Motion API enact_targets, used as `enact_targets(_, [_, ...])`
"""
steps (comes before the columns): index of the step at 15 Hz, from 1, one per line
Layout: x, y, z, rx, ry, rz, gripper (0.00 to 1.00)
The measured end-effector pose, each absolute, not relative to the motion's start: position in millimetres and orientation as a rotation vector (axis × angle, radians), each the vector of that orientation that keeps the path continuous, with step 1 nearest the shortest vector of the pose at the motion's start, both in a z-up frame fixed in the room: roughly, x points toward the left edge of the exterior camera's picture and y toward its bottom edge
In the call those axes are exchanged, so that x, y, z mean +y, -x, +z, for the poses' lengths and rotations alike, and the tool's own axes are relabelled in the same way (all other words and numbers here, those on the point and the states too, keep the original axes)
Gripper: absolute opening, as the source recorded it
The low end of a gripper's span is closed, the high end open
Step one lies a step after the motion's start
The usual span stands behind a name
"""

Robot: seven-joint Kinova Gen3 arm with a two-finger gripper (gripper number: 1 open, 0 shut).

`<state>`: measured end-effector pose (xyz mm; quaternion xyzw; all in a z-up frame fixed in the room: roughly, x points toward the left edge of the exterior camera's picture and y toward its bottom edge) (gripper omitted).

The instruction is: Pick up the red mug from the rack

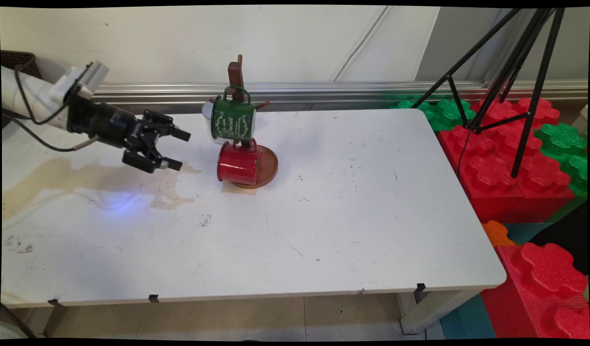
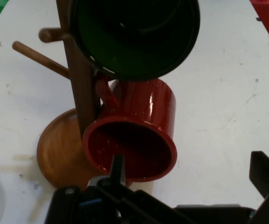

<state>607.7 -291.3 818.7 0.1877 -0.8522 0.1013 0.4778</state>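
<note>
Red mug (image 1: 239, 163) hung low on the wooden mug tree (image 1: 237, 81), its handle on a peg and its open mouth turned toward the tool (image 1: 176, 149), its lower rim close over the tree's round base (image 1: 268, 168). Above it hung the green mug (image 1: 233, 119) with white lettering, and a white mug (image 1: 207, 111) showed partly behind that one. The tool stood open, empty, its fingers spread one above the other, just left of the red mug and apart from it. In the hand view the red mug (image 2: 134, 135) lay straight ahead, with the green mug (image 2: 134, 35) over it. The tree stood on the white table (image 1: 324, 216), toward its far edge. The arm's brownish shadow fell on the table under the tool. Red and green foam blocks (image 1: 516, 158) and a black tripod (image 1: 516, 62) stood to the right.
</note>
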Motion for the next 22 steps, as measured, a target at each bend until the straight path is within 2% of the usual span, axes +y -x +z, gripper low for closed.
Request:
enact_targets(11, [-301, -586, 766, -2.073, -0.474, 0.213, 1.00])
enact_targets(22, [-312, -564, 742, -1.979, -0.546, 0.179, 1.00])
